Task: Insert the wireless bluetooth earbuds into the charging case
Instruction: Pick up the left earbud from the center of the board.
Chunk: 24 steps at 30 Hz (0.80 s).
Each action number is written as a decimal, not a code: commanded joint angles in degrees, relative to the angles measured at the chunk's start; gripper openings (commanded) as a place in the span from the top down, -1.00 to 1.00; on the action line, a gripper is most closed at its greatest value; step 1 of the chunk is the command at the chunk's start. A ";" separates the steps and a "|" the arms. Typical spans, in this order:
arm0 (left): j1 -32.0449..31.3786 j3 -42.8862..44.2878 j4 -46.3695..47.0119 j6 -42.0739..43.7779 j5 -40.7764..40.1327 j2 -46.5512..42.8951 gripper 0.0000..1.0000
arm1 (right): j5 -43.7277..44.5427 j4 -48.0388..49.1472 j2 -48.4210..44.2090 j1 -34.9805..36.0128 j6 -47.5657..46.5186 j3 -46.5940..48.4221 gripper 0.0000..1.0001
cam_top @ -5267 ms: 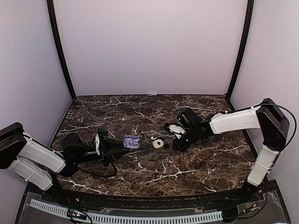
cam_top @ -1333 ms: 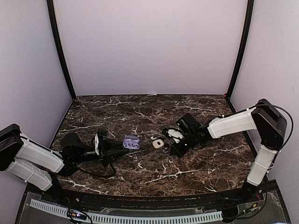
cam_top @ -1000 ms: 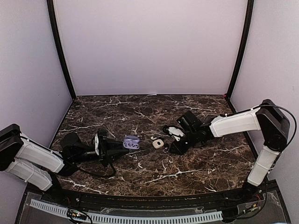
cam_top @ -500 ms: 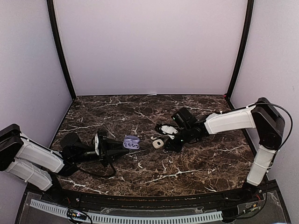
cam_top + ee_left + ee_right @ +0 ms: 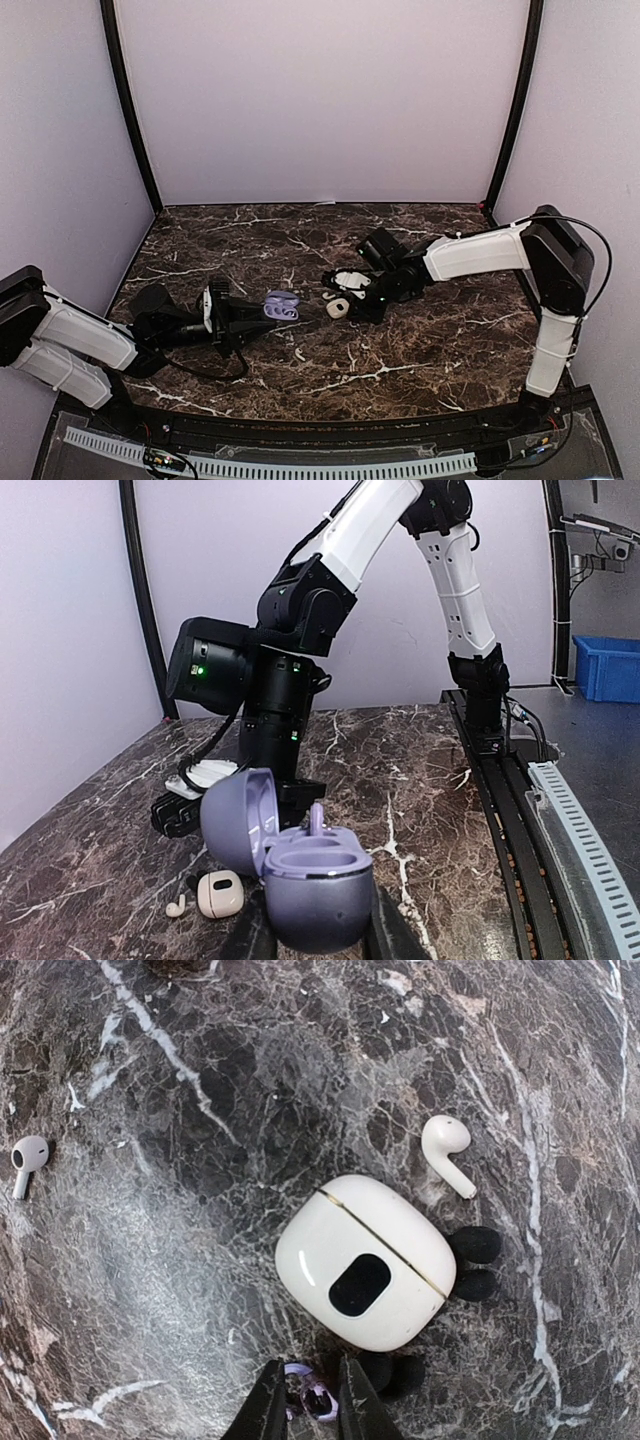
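Two charging cases are in sight. A lavender egg-shaped plastic charging case has its lid hinged open. A white rounded plastic charging case with a black oval patch lies shut and flat on the dark white-veined marble table. Of earbuds I count two lavender, two white and at least two dark. One lavender stemmed earbud sits in a socket of the lavender case, its stem poking up above the rim. The second lavender earbud, tiny and glossy, lies ungripped between the fingers of the right gripper. That gripper's jaws are part open around it, and it lies just off the white case's 6 o'clock edge in the right wrist view. A white stemmed earbud lies near that case at 1 o'clock, not touching it, and another white stemmed earbud lies well apart at 10 o'clock. A dark pebble-like bud and a second dark bud sit close against the case's edge at 3 to 4 o'clock. A further dark shape at 5 o'clock is half hidden, and I cannot tell what it is. The left gripper is clamped on the lower body of the lavender case, holding it upright. Seen from above, the white case lies at 3 o'clock of the lavender one, between the two grippers, with the right arm's wrist hanging close over it.
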 commanded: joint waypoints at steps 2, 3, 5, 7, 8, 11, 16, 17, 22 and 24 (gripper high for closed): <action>0.34 0.29 0.34 -0.20 -0.05 -0.71 0.98 | 0.71 -1.87 1.37 0.46 -1.06 1.47 0.65; 0.34 0.29 0.38 -0.22 -0.05 -0.63 0.98 | 0.97 -1.91 1.44 0.46 -1.00 1.40 0.66; 0.30 0.36 0.33 -0.22 0.03 -0.55 0.98 | 1.45 -2.22 1.55 0.50 -0.82 1.38 0.67; 0.34 0.38 0.31 -0.18 0.04 -0.60 0.98 | 2.02 -2.28 1.62 0.48 -0.56 1.22 0.67; 0.34 0.33 0.33 -0.14 0.04 -0.62 0.98 | 2.28 -2.32 1.65 0.47 -0.49 1.08 0.67; 0.34 0.29 0.27 -0.13 -0.06 -0.71 0.98 | 2.70 -2.41 1.55 0.41 -0.23 0.82 0.67; 0.34 0.29 0.21 -0.13 -0.05 -0.80 0.98 | 3.17 -2.32 0.84 0.45 0.25 0.08 0.68; 0.30 0.29 0.18 -0.13 0.00 -0.80 0.98 | 3.38 -2.33 0.85 0.46 0.33 0.06 0.69; 0.30 0.29 0.19 -0.13 0.04 -0.88 0.98 | 3.77 -2.59 0.70 0.46 0.67 -0.28 0.69; 0.34 0.25 0.14 -0.14 0.04 -0.93 0.98 | 3.78 -2.51 0.50 0.44 0.76 -0.50 0.68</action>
